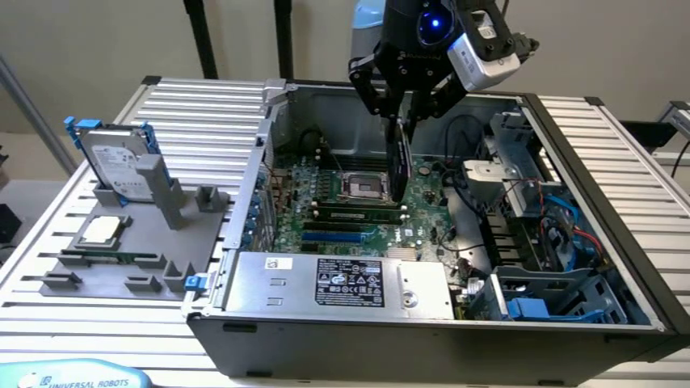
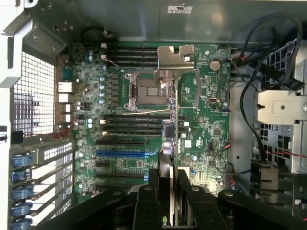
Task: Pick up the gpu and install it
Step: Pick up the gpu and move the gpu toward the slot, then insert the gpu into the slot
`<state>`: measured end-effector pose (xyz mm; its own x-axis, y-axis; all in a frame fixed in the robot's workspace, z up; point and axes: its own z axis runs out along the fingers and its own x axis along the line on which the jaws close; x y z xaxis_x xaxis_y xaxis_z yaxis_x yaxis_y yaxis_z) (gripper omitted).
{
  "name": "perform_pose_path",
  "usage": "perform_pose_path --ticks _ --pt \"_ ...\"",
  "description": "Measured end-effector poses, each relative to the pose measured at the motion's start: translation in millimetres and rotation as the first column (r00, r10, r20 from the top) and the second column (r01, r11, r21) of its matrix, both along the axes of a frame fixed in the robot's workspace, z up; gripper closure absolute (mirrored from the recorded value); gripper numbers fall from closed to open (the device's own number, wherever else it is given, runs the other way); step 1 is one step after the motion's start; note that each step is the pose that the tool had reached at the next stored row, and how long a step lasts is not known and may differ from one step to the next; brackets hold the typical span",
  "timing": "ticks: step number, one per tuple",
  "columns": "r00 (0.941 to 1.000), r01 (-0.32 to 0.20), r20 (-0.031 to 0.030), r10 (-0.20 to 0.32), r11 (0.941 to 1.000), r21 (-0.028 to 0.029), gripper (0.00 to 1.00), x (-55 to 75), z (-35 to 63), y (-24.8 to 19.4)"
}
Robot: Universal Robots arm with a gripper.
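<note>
Between the fingers of the claw (image 1: 402, 111) hangs the gpu (image 1: 397, 162), gripped by its upper edge and seen edge-on as a thin dark card pointing straight down. The claw stands narrowed on the card, its jaws pressed to the two faces; in the wrist view the claw (image 2: 168, 194) shows the gpu (image 2: 167, 140) as a slim strip running out from between the black fingers (image 2: 144, 206).

Directly below the claw lies the green motherboard (image 1: 345, 212) on the floor of the open computer case (image 1: 431, 335). The card's lower edge is above the board, beside the CPU socket (image 1: 361, 186); whether it touches the board I cannot tell. In the wrist view the card lines up across the long black slots, with a blue slot (image 2: 122, 154) just to one side of it.

Nearer the camera than the claw, a grey power supply (image 1: 334, 283) sits inside the case. Well away from the claw, toward the exterior view's left, the slatted worktop (image 1: 205, 105) carries a grey holder (image 1: 119, 271) with a silver hard drive (image 1: 116, 166) standing in it.
</note>
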<state>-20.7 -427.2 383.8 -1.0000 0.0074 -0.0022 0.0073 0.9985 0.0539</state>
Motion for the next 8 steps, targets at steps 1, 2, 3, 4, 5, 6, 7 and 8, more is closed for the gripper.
perform_pose_path --ticks 1,2,3,4,5,6,7,8 --pt "1.0000 0.000 0.0000 0.000 1.0000 0.0002 0.73 0.0 -0.1 0.0" --pt "1.0000 0.000 0.0001 0.000 1.0000 0.0002 0.73 0.0 -0.1 0.0" --pt "1.0000 0.000 0.0001 0.000 1.0000 0.0002 0.73 0.0 -0.1 0.0" --pt "1.0000 0.000 0.0001 0.000 1.0000 0.0002 0.73 0.0 -0.1 0.0" --pt "1.0000 0.000 0.0001 0.000 1.0000 0.0002 0.73 0.0 -0.1 0.0" --pt "1.0000 0.000 0.0000 0.000 1.0000 0.0002 0.73 0.0 -0.1 0.0" --pt "1.0000 0.000 0.0000 0.000 1.0000 0.0002 0.73 0.0 -0.1 0.0" --pt "1.0000 0.000 0.0001 0.000 1.0000 0.0002 0.73 0.1 -0.1 0.0"
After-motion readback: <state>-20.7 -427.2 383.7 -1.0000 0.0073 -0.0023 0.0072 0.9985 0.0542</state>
